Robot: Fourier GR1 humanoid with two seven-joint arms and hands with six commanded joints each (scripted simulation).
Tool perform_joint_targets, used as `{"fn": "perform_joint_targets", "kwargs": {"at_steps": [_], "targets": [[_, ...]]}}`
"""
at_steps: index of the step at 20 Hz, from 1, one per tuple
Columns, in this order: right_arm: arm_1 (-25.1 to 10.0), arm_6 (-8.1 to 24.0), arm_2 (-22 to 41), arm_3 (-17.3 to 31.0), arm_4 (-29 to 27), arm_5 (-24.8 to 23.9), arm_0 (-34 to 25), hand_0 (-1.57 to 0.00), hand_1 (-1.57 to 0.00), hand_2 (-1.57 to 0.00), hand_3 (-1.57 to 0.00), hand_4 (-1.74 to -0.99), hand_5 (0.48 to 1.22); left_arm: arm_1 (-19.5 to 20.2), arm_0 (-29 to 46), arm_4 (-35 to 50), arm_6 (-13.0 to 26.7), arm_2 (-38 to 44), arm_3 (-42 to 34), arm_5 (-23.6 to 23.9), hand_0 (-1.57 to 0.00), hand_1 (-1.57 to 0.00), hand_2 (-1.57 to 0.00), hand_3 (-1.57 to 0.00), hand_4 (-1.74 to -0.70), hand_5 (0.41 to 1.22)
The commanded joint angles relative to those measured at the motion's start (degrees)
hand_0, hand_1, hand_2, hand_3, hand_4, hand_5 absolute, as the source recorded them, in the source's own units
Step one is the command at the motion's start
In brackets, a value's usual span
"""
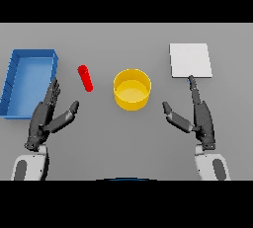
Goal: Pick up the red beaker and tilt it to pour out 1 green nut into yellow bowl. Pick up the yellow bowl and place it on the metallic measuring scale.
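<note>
Head view: red beaker (85,78) left of yellow bowl (132,89).

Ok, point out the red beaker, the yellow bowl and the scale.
red beaker (85,78), head view, middle of its side.
yellow bowl (120,94), head view, front left wall.
scale (190,59), head view, centre of its plate.

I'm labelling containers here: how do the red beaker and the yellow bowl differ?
The red beaker is slim and long, while the yellow bowl is wide and round. The beaker sits nearer the left hand; the bowl sits mid-table between both hands. The bowl's open top faces up; the beaker's opening cannot be made out. Both rest on the table, unheld.
</note>
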Motion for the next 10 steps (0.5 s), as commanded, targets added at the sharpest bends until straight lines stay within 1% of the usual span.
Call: {"fn": "perform_joint_targets", "kwargs": {"at_steps": [1,4,5,6,7,8,9,10], "targets": [[-0.1,0.9,-0.3,0.4,-0.2,0.0,-0.3,0.00,0.00,0.00,0.00,-1.173,0.593,0.0,0.7,-0.3,-0.2,-0.5,-0.6,-0.2,0.00,0.00,0.00,0.00,-1.16,0.602],[0.1,0.5,-0.5,0.4,-1.4,0.8,-0.1,0.00,0.00,0.00,0.00,-1.199,0.603,0.3,-0.9,-2.1,1.4,-1.0,0.9,0.2,0.00,0.00,0.00,0.00,-1.16,0.602],[0.2,-0.3,-0.4,-0.1,-2.5,1.6,0.5,0.00,0.00,0.00,0.00,-1.212,0.607,0.3,-0.7,-2.6,0.0,-1.4,2.1,-0.1,0.00,0.00,0.00,0.00,-1.16,0.604],[0.2,-1.0,-0.7,0.2,-2.9,1.7,0.6,0.00,0.00,0.00,0.00,-1.224,0.611,-0.3,-2.3,-3.0,0.3,-1.6,3.8,0.1,0.00,0.00,0.00,0.00,-1.17,0.605],[-0.1,-0.4,-0.8,0.5,-2.7,1.7,-0.2,0.00,0.00,0.00,0.00,-1.230,0.617,-0.6,-4.3,-3.3,0.1,-1.4,6.3,0.2,0.00,0.00,0.00,0.00,-1.19,0.611],[-0.2,-0.9,-0.6,0.7,-2.2,1.6,-0.2,0.00,0.00,0.00,0.00,-1.236,0.623,-0.9,-5.7,-3.9,-0.4,-1.3,8.4,0.7,0.00,0.00,0.00,0.00,-1.21,0.615],[0.0,-1.1,-0.3,-0.1,-2.2,1.7,0.4,0.00,0.00,0.00,0.00,-1.246,0.627,-0.9,-7.3,-4.2,-1.3,-0.8,10.5,1.1,0.00,0.00,0.00,0.00,-1.22,0.622],[0.2,-1.3,-0.5,0.4,-2.7,1.9,0.1,0.00,0.00,0.00,0.00,-1.256,0.631,-1.0,-8.9,-4.9,-1.2,-0.7,12.5,1.5,0.00,0.00,0.00,0.00,-1.22,0.626]]}}
